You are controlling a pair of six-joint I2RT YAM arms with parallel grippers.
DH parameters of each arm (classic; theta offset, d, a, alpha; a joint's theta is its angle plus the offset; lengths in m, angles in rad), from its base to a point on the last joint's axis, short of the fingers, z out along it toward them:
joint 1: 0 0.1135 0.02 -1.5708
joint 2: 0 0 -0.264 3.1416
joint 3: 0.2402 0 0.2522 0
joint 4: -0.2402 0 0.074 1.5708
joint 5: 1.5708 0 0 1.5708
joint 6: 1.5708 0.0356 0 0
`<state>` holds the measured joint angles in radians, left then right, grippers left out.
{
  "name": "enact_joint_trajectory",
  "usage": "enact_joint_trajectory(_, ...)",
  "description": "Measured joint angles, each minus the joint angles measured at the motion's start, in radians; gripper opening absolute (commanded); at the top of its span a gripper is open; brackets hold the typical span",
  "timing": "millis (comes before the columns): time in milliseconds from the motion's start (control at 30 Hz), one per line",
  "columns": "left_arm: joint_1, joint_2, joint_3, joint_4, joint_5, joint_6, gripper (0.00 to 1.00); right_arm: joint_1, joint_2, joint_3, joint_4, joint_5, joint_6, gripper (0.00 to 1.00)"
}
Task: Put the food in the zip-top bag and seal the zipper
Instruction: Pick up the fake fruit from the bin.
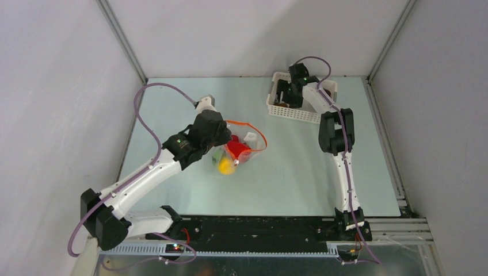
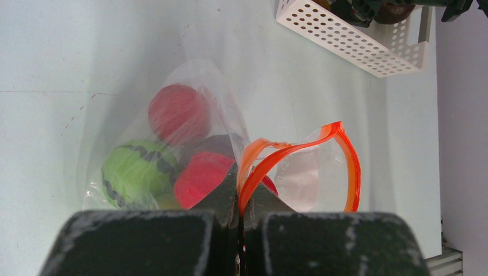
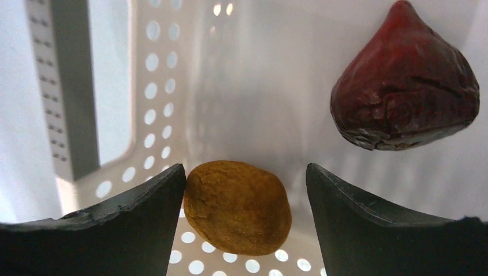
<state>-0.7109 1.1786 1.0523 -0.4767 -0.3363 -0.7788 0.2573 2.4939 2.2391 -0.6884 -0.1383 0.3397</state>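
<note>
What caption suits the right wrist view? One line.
Open right hand straddles a brown toy food in the white basket, maroon fruit beside.

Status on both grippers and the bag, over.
Left gripper shut on zipper, zip-top bag mouth open, fruits inside. Right gripper open in basket, straddling brown fruit, maroon fruit beside. Nothing seen in the way.
</note>
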Motion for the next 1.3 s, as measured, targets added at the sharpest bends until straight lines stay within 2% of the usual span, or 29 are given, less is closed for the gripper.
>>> enact_joint_trajectory(200,0.0,0.011,0.0,0.0,0.0,0.0,0.0,0.005,0.003,0.0,-0.057,0.042,-0.038,0.78)
enact_joint_trajectory(467,0.0,0.015,0.0,0.001,0.0,0.0,0.0,0.007,0.003,0.0,-0.077,0.079,-0.056,0.67)
enact_joint_trajectory(633,0.0,0.015,0.0,0.001,0.0,0.0,0.0,0.007,0.003,0.0,-0.077,0.078,-0.056,0.41)
enact_joint_trajectory(700,0.0,0.015,0.0,0.001,0.0,0.0,0.0,0.007,0.003,0.0,-0.077,0.078,-0.055,0.39)
enact_joint_trajectory(967,0.0,0.014,0.0,0.001,0.0,0.0,0.0,-0.002,-0.04,-0.045,-0.05,0.077,-0.04,0.35)
enact_joint_trajectory(1300,0.0,0.012,0.0,0.003,0.0,-0.005,0.0,-0.048,-0.314,-0.166,0.051,0.017,-0.008,0.35)
